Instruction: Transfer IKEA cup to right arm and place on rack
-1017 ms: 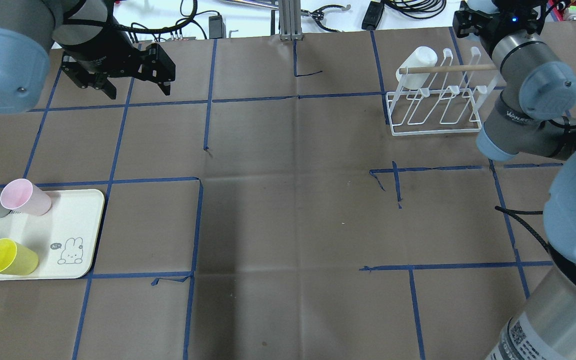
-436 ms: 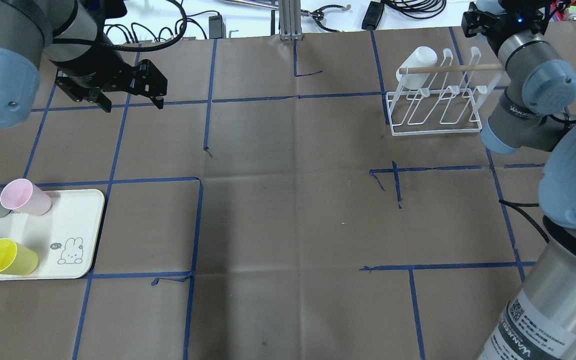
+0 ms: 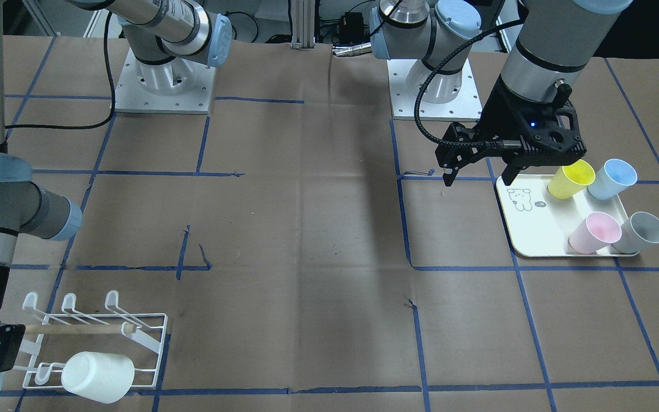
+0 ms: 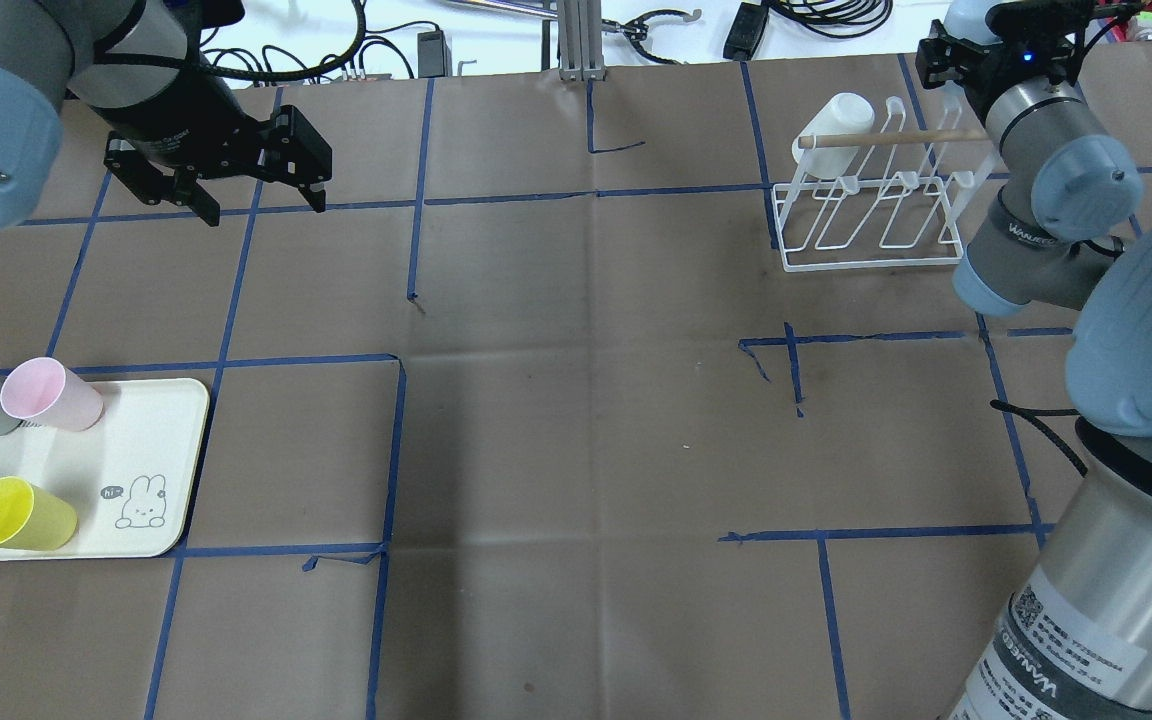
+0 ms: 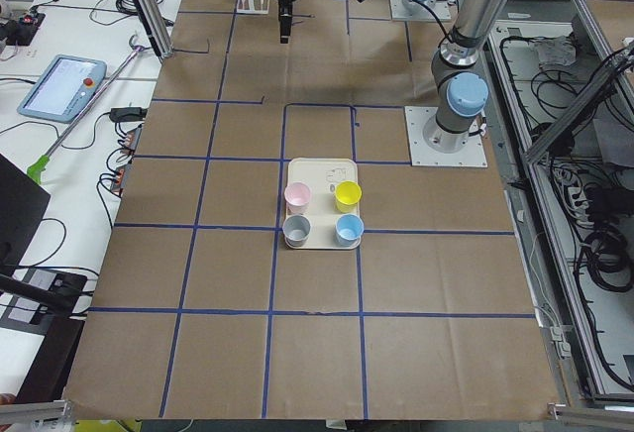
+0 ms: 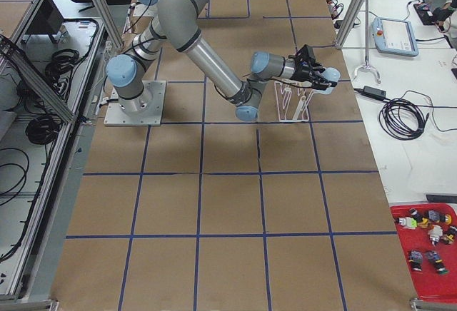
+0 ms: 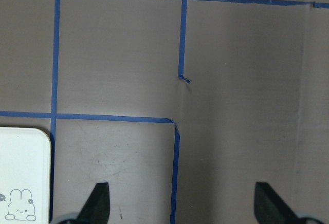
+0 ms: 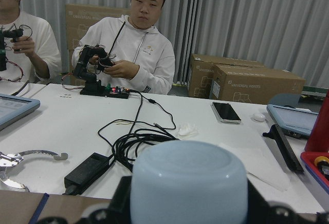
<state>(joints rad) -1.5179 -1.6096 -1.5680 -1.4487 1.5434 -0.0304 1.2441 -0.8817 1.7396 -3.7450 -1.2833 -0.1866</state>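
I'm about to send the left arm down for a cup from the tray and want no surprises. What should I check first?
1. Left gripper open: ok.
2. Left gripper empty: ok.
3. Yellow cup upright on the tray: ok.
4. Rack has free prongs: ok, several bare beside the white cup.
5. Right gripper free for a handover: not ok, it holds a pale cup.

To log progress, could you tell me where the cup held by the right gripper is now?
The pale blue cup is clamped in the right gripper, at the overhead view's top right, by the rack's far right corner.
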